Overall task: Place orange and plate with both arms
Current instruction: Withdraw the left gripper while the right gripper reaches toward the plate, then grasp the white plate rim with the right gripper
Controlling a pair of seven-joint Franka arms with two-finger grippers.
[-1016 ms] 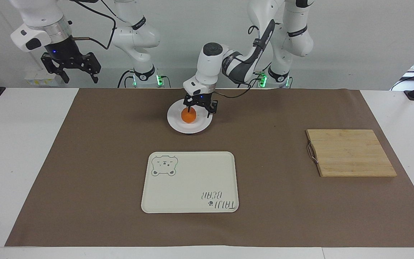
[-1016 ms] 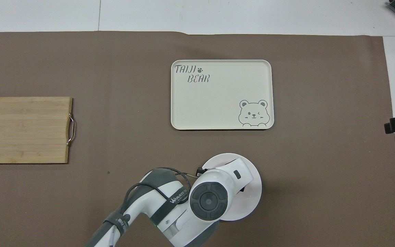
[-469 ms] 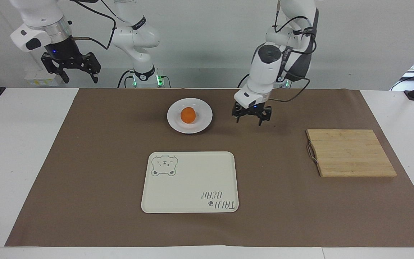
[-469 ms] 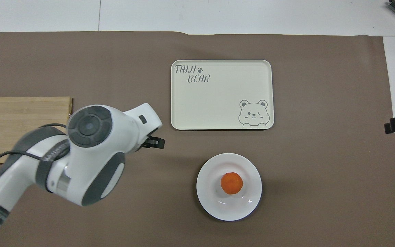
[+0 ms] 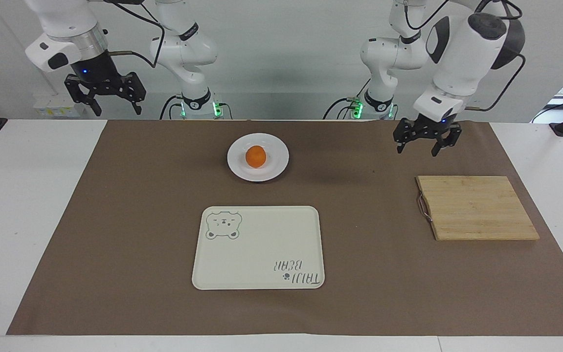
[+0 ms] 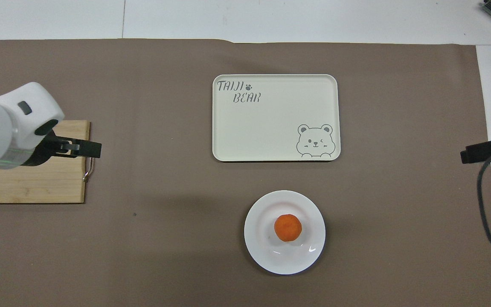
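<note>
The orange (image 5: 256,156) sits in the middle of the white plate (image 5: 235,165), which lies on the brown mat between the robots and the tray. Both also show in the overhead view, the orange (image 6: 288,227) on the plate (image 6: 259,249). My left gripper (image 5: 425,144) is open and empty, raised over the mat by the cutting board, well apart from the plate. In the overhead view it (image 6: 79,148) covers the board's handle corner. My right gripper (image 5: 105,100) is open and empty, waiting high at the right arm's end of the table.
A cream tray (image 5: 261,249) with a bear drawing lies farther from the robots than the plate. A wooden cutting board (image 5: 477,208) with a metal handle lies toward the left arm's end. The brown mat (image 5: 129,220) covers most of the table.
My left gripper let go of the orange on the plate, rose and swung toward the left arm's end, over by the cutting board. The right gripper shifted slightly.
</note>
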